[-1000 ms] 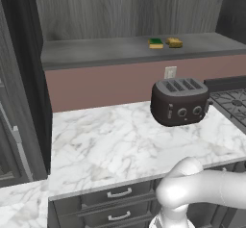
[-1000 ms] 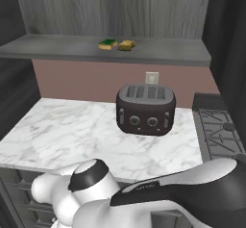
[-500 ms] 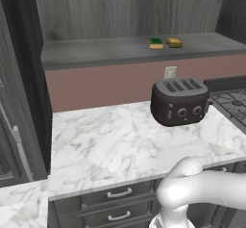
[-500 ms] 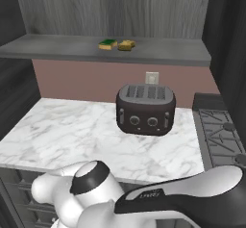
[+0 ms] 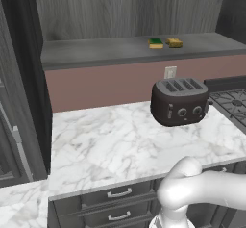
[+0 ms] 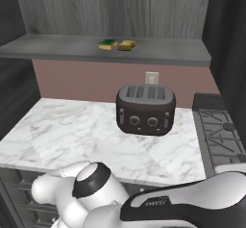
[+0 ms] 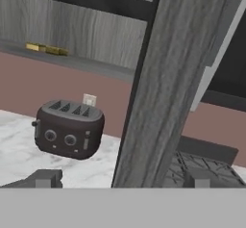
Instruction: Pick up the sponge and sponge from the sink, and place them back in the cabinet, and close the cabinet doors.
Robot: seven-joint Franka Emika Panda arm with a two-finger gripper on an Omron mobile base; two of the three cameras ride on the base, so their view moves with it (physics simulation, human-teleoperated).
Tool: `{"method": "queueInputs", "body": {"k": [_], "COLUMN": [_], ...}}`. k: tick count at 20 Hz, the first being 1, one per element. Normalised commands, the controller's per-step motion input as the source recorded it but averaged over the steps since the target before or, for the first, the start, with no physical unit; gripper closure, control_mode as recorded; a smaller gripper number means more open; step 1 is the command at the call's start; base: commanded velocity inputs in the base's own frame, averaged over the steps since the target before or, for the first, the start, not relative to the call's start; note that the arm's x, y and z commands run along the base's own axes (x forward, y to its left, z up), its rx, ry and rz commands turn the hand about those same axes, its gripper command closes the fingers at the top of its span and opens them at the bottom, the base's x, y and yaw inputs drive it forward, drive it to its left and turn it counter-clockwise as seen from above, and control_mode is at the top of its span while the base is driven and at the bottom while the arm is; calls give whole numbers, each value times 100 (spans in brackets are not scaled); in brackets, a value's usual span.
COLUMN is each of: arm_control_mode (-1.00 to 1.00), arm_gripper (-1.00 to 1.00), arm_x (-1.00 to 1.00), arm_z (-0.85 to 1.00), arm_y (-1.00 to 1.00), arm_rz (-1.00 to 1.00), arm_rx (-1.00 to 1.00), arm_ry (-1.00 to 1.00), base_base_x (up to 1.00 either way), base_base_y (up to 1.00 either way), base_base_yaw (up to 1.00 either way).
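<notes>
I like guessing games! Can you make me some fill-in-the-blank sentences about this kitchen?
1. The two sponges lie side by side on the ____.
2. The toaster stands on the marble ____.
3. The toaster's top has ____ slots.
4. In the hand view, an open cabinet ____ stands close in front.

Missing words: shelf; counter; four; door

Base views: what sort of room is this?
A kitchen, rendered: a toaster on a marble counter, a stove beside it, and two sponges on an open cabinet shelf.
</notes>
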Motion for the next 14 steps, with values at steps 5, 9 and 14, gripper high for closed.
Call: {"method": "queueInputs", "body": {"k": [5,9,14], "arm_control_mode": [-100,-100,-100], "arm_gripper": [-100,-100,-100], "arm_x": [-3,-8,-12], "arm_z": [13,10,5], "arm_y": [-9,-13,-10], "arm_rz": [15,13,14], "arm_rx": [4,3,3], "arm_ry": [0,0,0], "base_base_x": [0,0,0], "base_base_y": [0,0,0], "base_base_yaw": [0,0,0]}}
